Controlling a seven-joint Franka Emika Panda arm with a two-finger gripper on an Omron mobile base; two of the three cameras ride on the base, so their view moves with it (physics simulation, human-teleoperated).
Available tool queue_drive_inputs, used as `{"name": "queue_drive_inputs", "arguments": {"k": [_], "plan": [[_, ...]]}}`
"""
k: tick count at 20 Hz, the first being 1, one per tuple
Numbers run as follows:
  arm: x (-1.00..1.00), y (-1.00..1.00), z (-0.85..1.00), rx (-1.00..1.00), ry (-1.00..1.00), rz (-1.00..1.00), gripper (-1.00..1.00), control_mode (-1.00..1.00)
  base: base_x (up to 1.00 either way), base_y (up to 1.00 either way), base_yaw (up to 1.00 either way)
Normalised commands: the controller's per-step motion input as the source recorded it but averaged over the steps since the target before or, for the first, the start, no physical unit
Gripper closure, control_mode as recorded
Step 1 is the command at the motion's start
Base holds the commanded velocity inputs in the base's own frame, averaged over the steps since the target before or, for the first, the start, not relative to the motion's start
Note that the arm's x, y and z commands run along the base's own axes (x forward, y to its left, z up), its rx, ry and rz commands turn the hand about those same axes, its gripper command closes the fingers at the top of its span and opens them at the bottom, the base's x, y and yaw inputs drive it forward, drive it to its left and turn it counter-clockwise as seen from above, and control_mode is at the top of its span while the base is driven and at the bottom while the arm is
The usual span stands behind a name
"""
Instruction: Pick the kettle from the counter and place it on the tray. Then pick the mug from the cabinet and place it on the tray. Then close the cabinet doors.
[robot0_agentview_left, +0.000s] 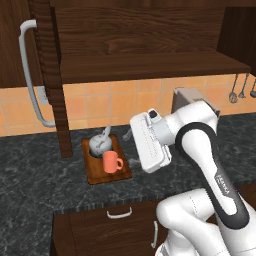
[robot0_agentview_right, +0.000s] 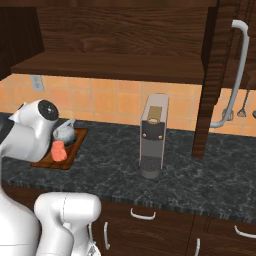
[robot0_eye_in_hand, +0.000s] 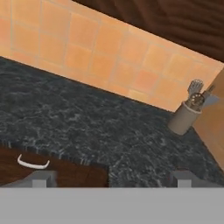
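Kettle (robot0_agentview_left: 100, 144) and mug (robot0_agentview_left: 111, 162) both sit on the tray (robot0_agentview_left: 95, 173) near the counter's (robot0_agentview_left: 30, 180) back edge; the gripper (robot0_eye_in_hand: 111, 179) is open and empty, so closing the cabinet doors (robot0_agentview_left: 51, 75) looks next, starting with a reach for a handle

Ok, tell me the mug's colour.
Orange-coral; the mug shows best in the left base view.

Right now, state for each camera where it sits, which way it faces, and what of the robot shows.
Left base view: behind the arm's left, facing the tray with kettle and mug; arm lower right.
Right base view: behind the arm's right, facing the coffee machine; arm lower left.
Hand view: on the hand, facing counter and utensil pot; open jaws' tips at bottom.
Both base views share the tray.
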Motion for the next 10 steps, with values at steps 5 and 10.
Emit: {"name": "queue_drive_inputs", "arguments": {"k": [5,10], "plan": [[-0.19,0.19,0.09,0.00,-0.18,0.17,-1.00,-1.00,0.00,0.00,0.00],[-0.18,0.25,0.18,0.00,-0.30,0.21,-1.00,-1.00,0.00,0.00,0.00]]}}
